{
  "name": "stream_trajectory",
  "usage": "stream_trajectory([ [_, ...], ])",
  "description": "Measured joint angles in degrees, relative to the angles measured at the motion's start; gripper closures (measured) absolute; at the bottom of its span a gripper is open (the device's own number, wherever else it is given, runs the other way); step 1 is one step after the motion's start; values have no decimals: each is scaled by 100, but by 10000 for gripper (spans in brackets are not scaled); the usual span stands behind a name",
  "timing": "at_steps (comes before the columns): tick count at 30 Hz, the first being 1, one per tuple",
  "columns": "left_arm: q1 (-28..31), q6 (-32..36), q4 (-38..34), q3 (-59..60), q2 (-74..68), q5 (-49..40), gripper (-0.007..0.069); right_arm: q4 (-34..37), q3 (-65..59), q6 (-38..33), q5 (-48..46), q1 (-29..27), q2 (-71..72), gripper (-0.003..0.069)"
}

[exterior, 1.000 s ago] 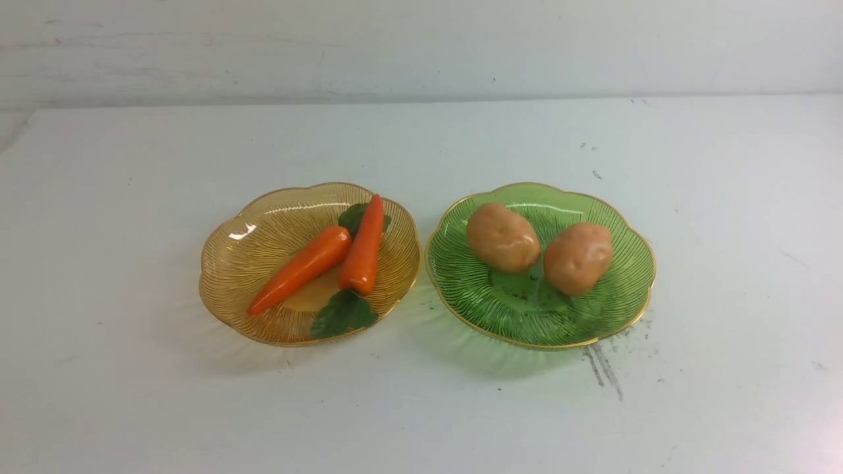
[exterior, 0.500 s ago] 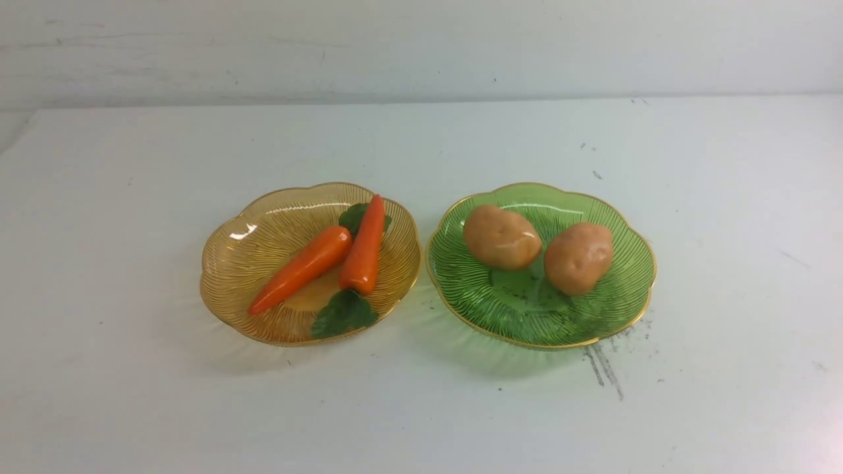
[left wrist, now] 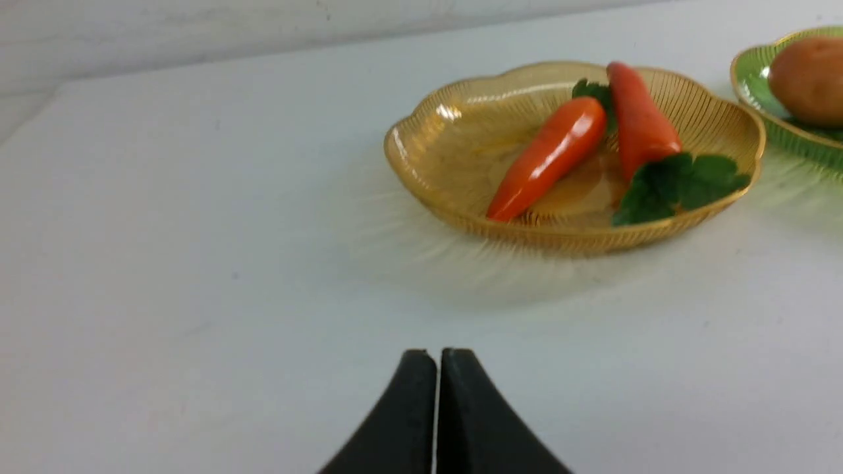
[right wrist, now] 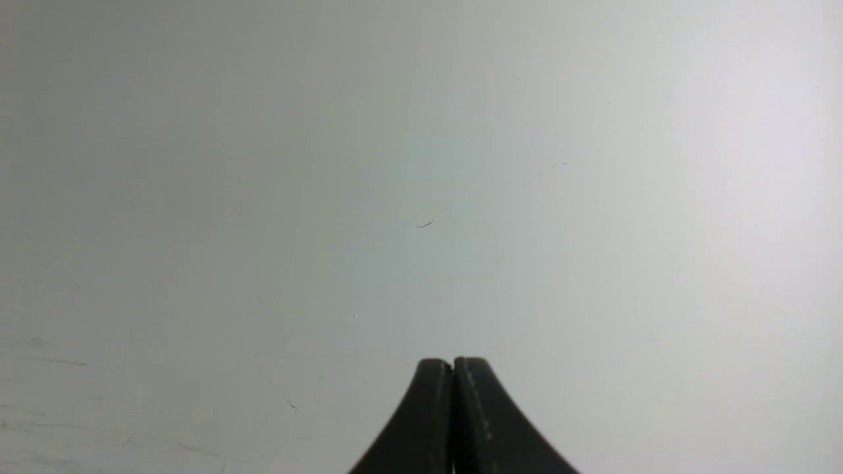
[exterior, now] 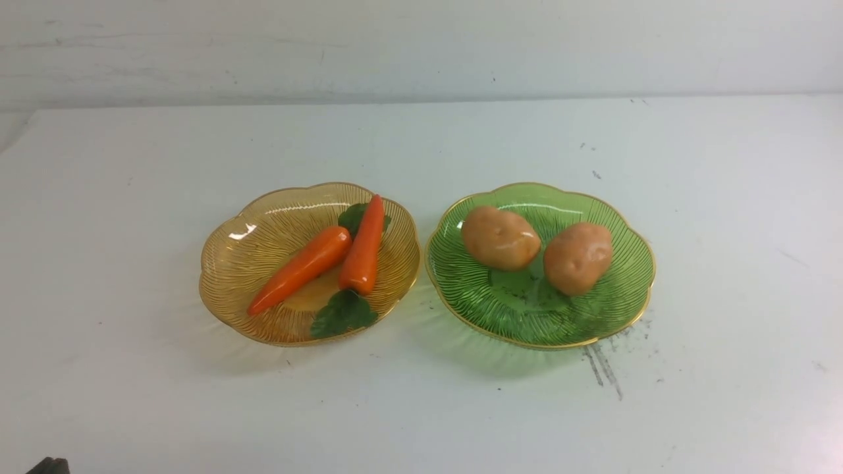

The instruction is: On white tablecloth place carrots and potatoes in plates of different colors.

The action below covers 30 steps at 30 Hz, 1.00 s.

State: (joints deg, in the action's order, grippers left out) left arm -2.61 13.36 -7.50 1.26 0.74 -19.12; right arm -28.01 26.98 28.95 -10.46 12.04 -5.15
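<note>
Two orange carrots (exterior: pixel 306 266) (exterior: pixel 362 247) lie side by side in the amber plate (exterior: pixel 237 263) on the white tablecloth (exterior: pixel 421 408). Two tan potatoes (exterior: pixel 499 237) (exterior: pixel 577 257) lie in the green plate (exterior: pixel 527 316) to its right. In the left wrist view the carrots (left wrist: pixel 550 158) (left wrist: pixel 640 125) rest in the amber plate (left wrist: pixel 435 151), with a potato (left wrist: pixel 807 79) in the green plate (left wrist: pixel 751 79). My left gripper (left wrist: pixel 438 355) is shut and empty, well short of the amber plate. My right gripper (right wrist: pixel 453 363) is shut and empty facing the white wall.
A white wall (exterior: pixel 421 46) rises behind the table's far edge. Dark scuff streaks (exterior: pixel 602 368) mark the cloth by the green plate's near right rim. A dark corner of my left arm (exterior: pixel 47 466) shows at the front view's lower left.
The left potato has rolled slightly to the left in the green plate. A dark piece of my left arm has come into the front view's lower left corner.
</note>
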Motion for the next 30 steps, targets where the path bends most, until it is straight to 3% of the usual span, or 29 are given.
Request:
stream_trajectory([
  [30, 6, -145, 109, 36, 0, -212, 628, 0, 0, 0, 0, 0, 0, 674],
])
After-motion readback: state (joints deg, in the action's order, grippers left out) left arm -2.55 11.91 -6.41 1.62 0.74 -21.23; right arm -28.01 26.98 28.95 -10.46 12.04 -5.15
